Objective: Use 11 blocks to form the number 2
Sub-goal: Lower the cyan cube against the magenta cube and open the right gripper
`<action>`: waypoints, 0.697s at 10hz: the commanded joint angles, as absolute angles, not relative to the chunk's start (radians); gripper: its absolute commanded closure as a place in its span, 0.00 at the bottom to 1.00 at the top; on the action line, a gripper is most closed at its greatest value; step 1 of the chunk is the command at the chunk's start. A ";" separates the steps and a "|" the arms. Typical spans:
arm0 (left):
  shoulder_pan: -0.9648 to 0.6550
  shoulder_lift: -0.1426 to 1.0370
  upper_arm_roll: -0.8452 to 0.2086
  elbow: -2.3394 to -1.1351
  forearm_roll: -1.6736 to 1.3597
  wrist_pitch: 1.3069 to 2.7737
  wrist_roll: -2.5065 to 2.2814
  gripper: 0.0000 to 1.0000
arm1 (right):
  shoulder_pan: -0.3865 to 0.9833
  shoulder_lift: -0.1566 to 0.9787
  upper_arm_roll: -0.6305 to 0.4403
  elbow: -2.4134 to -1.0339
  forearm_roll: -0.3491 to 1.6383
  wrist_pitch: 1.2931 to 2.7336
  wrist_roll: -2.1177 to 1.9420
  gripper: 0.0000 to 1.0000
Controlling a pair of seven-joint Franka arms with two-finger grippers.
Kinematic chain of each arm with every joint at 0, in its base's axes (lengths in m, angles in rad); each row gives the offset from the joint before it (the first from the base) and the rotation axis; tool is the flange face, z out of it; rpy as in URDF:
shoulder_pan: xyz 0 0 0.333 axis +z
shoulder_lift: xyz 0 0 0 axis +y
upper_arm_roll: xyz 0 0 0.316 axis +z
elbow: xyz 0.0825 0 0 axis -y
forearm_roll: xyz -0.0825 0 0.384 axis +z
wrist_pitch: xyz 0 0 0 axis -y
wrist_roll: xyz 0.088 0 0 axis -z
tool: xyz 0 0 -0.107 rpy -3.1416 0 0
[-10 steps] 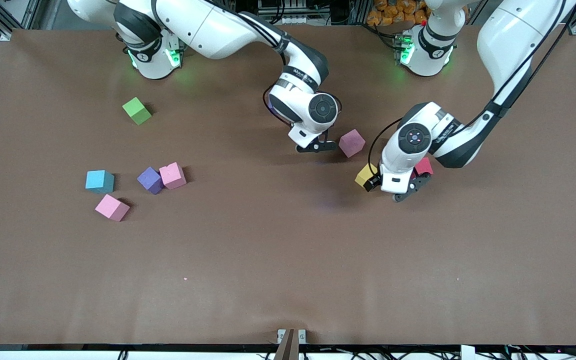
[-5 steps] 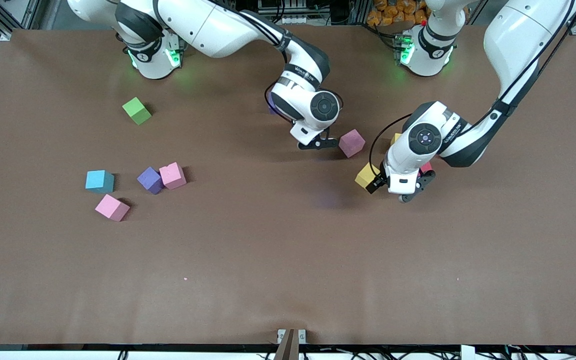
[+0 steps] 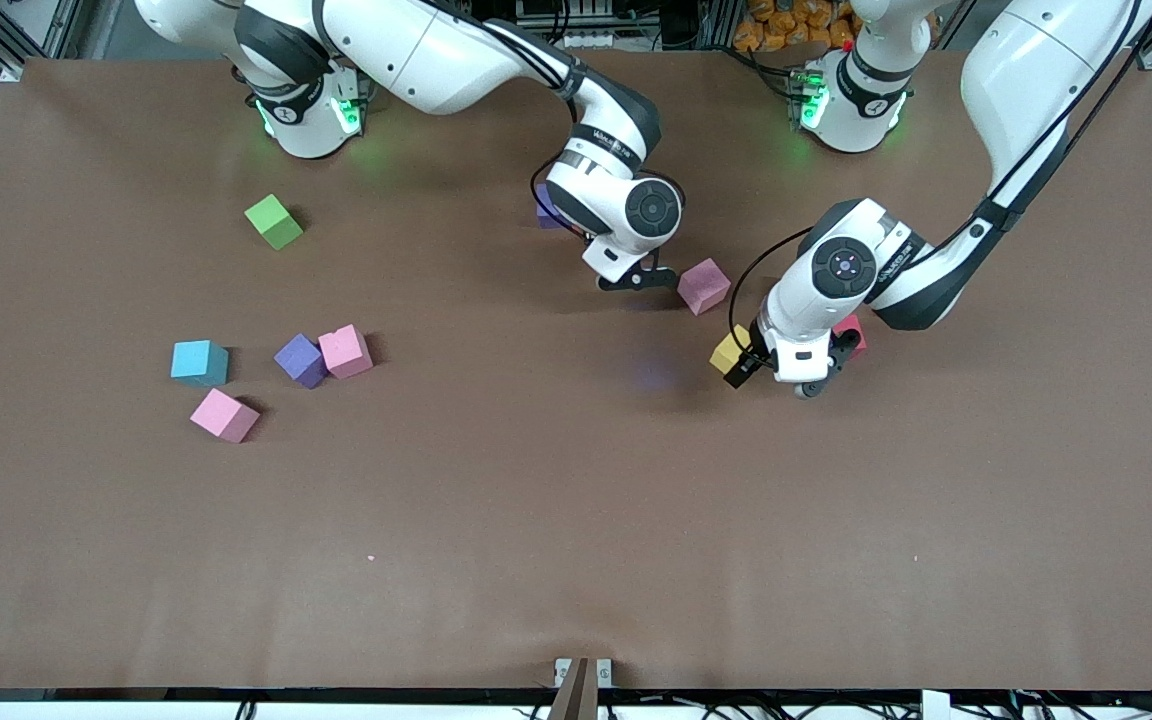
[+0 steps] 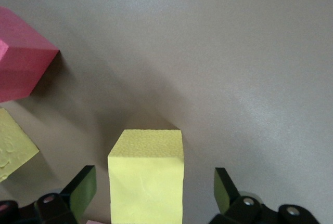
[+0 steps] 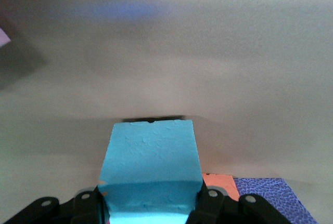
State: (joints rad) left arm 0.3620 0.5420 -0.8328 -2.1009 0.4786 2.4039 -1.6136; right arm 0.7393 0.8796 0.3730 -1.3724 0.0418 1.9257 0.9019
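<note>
Two tools at work: the right tool (image 5: 151,203) clamps a light blue cube (image 5: 151,169) beside the magenta-pink cube (image 3: 704,285), while the left tool (image 4: 153,193), spread wide, straddles a yellow cube (image 4: 146,174) nearby on the table (image 3: 576,520). Light, squashy foam; grip flat faces.

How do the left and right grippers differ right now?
The left gripper is open, while the right gripper is shut. The left gripper straddles a yellow block with a gap on each side, not gripping it; the right gripper clamps a blue block. Both grippers point down, low over the table, each with a block between its jaws.
</note>
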 commanded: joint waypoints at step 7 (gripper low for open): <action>0.339 0.563 -0.833 -2.125 0.501 2.430 -1.671 0.00 | 0.752 0.899 0.374 -1.370 0.052 1.976 0.919 1.00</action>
State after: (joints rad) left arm 0.3388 0.5547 -0.8335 -2.1181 0.4808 2.4105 -1.6521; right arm 0.7418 0.8916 0.3754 -1.3736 0.0418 1.9691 0.9019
